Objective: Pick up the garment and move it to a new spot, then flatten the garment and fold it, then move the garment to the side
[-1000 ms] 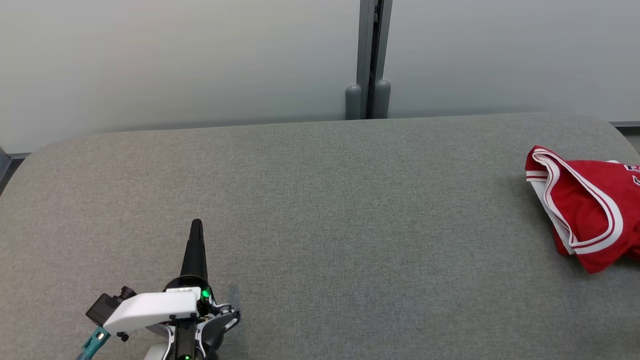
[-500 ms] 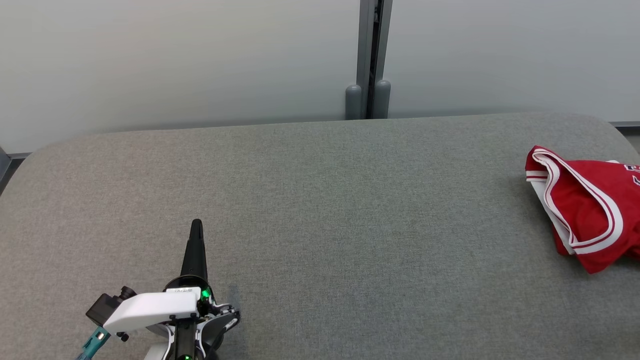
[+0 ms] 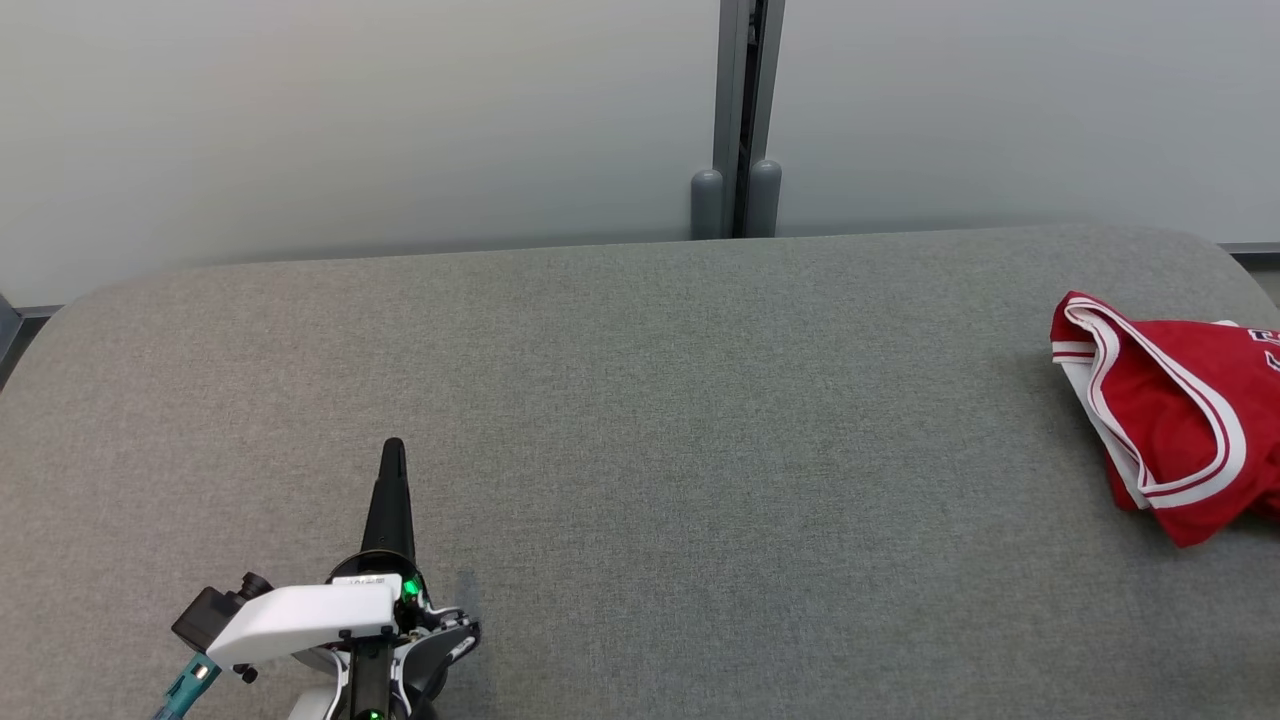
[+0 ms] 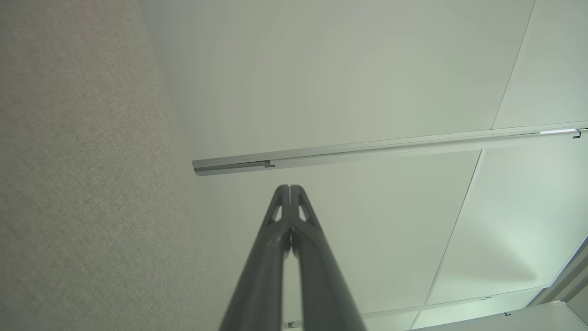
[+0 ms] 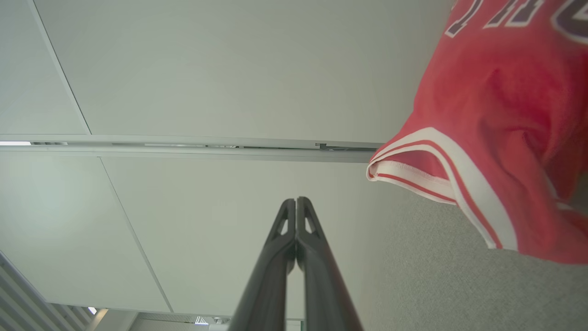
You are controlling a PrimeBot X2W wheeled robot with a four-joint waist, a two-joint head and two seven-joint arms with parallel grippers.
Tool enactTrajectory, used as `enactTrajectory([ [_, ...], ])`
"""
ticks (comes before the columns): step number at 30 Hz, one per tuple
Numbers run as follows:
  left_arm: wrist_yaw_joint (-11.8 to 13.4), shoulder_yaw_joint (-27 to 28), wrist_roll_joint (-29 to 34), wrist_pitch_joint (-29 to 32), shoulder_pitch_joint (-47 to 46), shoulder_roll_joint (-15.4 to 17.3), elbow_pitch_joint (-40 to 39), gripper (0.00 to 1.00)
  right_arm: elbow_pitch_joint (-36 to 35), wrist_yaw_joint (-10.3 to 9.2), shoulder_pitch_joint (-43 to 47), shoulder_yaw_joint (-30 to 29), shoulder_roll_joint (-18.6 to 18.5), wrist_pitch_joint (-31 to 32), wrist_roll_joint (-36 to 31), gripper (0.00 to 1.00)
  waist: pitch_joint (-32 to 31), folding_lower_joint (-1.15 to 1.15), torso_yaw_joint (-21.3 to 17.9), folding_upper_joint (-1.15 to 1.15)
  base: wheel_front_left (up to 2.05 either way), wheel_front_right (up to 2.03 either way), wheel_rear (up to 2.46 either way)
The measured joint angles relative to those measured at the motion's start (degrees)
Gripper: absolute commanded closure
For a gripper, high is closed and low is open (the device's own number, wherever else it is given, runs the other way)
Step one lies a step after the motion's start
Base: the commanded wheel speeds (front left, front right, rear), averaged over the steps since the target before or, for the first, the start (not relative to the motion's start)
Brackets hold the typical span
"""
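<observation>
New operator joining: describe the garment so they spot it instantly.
Start at the grey fabric table below the pale wall panels. Near its right edge lies a crumpled red jersey. Its white striped trim stands out against the plain grey.

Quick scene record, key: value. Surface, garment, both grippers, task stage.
surface: grey fabric table
garment: red jersey, white trim, crumpled, on the table's right side, partly cut off by the head view's edge
left gripper: shut, empty, over the table's near left
right gripper: shut, empty, beside the jersey, not touching it
backdrop: pale wall panels
task stage: jersey not yet picked up
</observation>
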Motion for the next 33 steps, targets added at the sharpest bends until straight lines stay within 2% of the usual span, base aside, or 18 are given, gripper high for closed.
enactTrajectory([
  [33,0.0,0.0,0.0,0.0,0.0,0.0,0.0,1.0,0.0,0.0,0.0,0.13,-0.07,-0.01,0.02,1.0,0.0,0.0,0.0,0.0,0.0,0.0,0.0],
])
